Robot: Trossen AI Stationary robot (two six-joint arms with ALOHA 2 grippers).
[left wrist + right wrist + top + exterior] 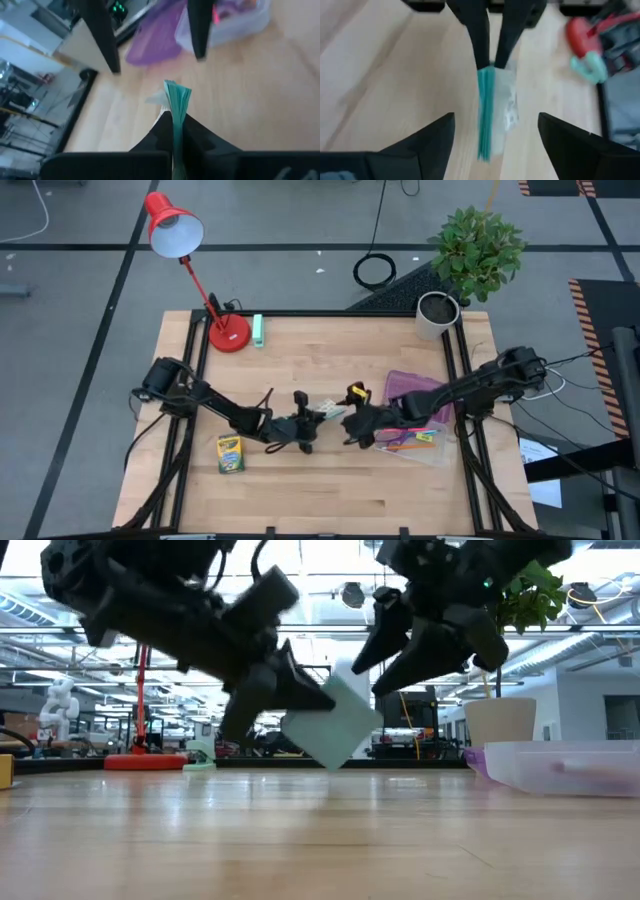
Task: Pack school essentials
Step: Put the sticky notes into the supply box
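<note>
Above table centre: left gripper [312, 420] clamped on pale patterned square pack [332, 726], pack held edge-on, clear of wood. Right gripper [352, 426] just beside, fingers spread wide, empty, facing pack. Clear pouch [425, 442] at right holds pencils. Handover advice: right closes squarely on free edge before left releases.

We are seeing a pale pack [333, 730] with teal edges showing, pinched between dark fingers [200, 141]. A yellow-green crayon box [230, 453] is lying on the light wooden table [330, 490]. A purple cloth [408, 388] is sitting under a clear tray [560, 765], and the lamp [175, 230] is red.
</note>
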